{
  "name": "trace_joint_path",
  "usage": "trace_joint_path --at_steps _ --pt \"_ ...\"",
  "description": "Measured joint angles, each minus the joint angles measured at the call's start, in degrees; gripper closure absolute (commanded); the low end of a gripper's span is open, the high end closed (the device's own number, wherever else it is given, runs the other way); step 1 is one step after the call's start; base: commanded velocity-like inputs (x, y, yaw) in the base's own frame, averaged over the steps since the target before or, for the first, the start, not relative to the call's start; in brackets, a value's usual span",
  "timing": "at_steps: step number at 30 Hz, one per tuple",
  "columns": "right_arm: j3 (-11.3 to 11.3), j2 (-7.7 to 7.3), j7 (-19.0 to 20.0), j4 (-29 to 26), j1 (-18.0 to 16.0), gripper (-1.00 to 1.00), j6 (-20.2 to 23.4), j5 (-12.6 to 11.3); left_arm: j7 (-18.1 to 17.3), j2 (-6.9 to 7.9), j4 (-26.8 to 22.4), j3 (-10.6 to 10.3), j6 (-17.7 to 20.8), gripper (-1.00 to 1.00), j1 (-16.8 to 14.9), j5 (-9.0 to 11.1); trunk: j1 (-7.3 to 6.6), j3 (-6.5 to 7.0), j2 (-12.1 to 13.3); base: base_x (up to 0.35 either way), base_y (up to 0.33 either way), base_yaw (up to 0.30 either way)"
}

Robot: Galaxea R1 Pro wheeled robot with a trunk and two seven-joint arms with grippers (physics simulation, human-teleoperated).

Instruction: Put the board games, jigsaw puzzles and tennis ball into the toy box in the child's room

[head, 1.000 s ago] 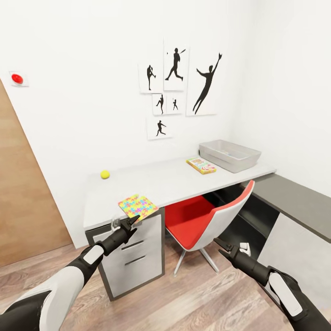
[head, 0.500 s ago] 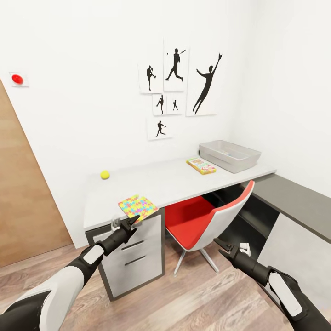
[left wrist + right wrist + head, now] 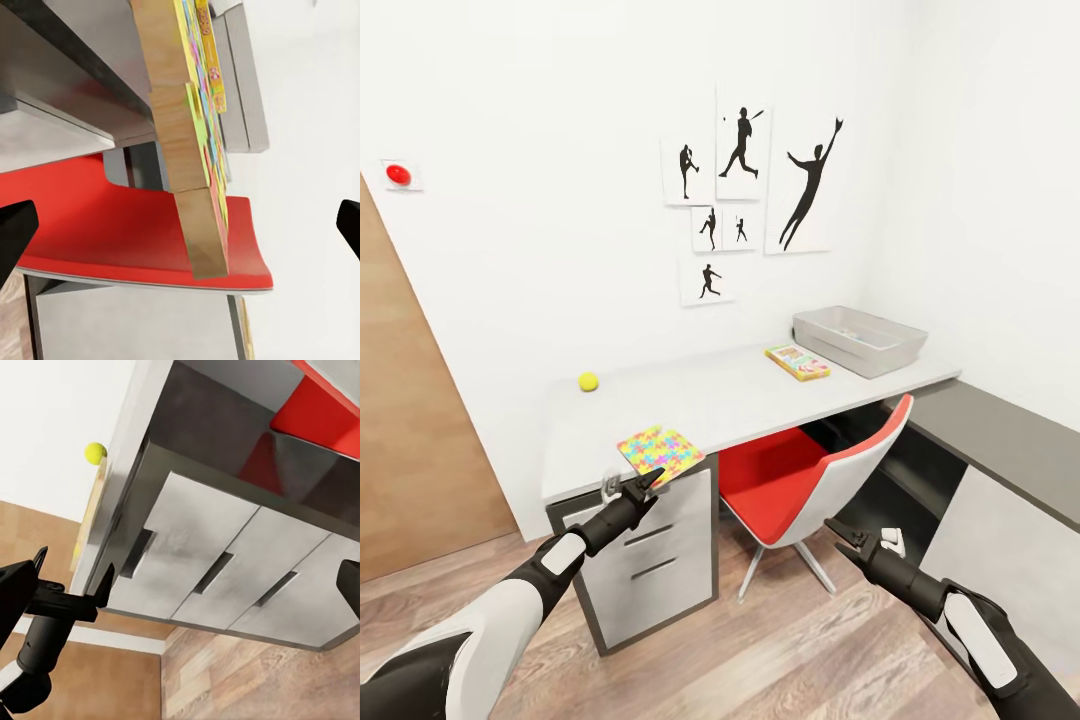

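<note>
Jigsaw puzzle [image 3: 660, 449]: thin stiff board, likely light, overhanging table [image 3: 760, 395] edge; pinch overhang. Left pincer [image 3: 631, 483] open, just below; right pincer [image 3: 850, 536] open, idle.

The toy box [image 3: 860, 340] contents are too small to identify. The board game [image 3: 797, 361] print is illegible. The chair [image 3: 810, 480] hides the space under the table [image 3: 740, 400]. The right arm [image 3: 1000, 650] is cut off by the frame edge.

Sitting on the counter [image 3: 740, 400]: ball [image 3: 589, 380] far left, puzzle [image 3: 660, 449] overhanging front edge, game [image 3: 797, 361] beside bin [image 3: 859, 339] at right.
</note>
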Motion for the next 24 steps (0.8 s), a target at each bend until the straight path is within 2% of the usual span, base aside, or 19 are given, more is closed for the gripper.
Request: trace_joint_path --at_steps 7,24 --pt "0.0 0.0 0.0 0.0 0.0 -1.0 0.0 0.0 0.0 0.0 0.0 -0.1 0.0 -1.0 0.1 0.0 -0.01 0.0 0.0 0.127 0.0 0.0" --pt "-0.1 -0.04 0.0 0.0 0.0 -1.0 0.0 0.0 0.0 0.0 0.0 0.0 0.1 -1.0 0.4 0.1 0.0 0.0 0.0 0.008 0.0 0.0"
